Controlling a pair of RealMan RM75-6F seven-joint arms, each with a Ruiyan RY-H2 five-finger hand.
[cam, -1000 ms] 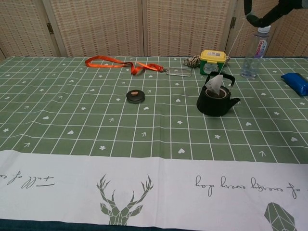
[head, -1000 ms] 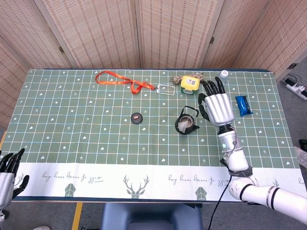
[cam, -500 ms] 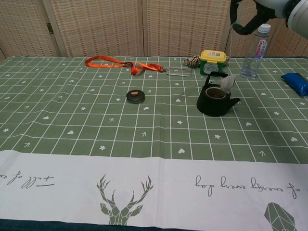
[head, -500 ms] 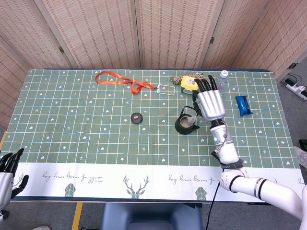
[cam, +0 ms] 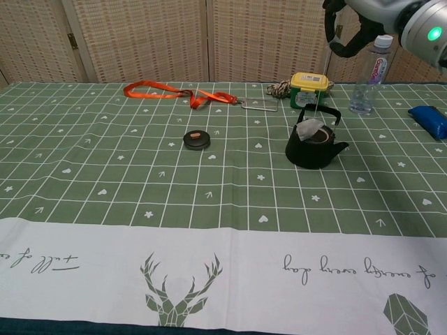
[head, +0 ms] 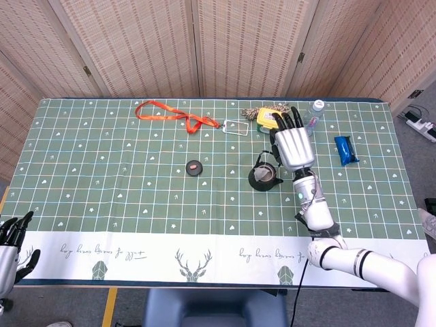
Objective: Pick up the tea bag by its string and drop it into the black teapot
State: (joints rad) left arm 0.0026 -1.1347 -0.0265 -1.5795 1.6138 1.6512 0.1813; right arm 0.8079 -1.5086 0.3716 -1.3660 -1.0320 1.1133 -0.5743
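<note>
It looks like an indoor demonstration room set up like a tea corner. Beyond the right hand (head: 291,146) stand woven reed folding screens (head: 204,48). Under it lies a table (head: 102,204) with a green patterned cloth; off to its right, a power strip (head: 417,122) lies on grey floor.
</note>
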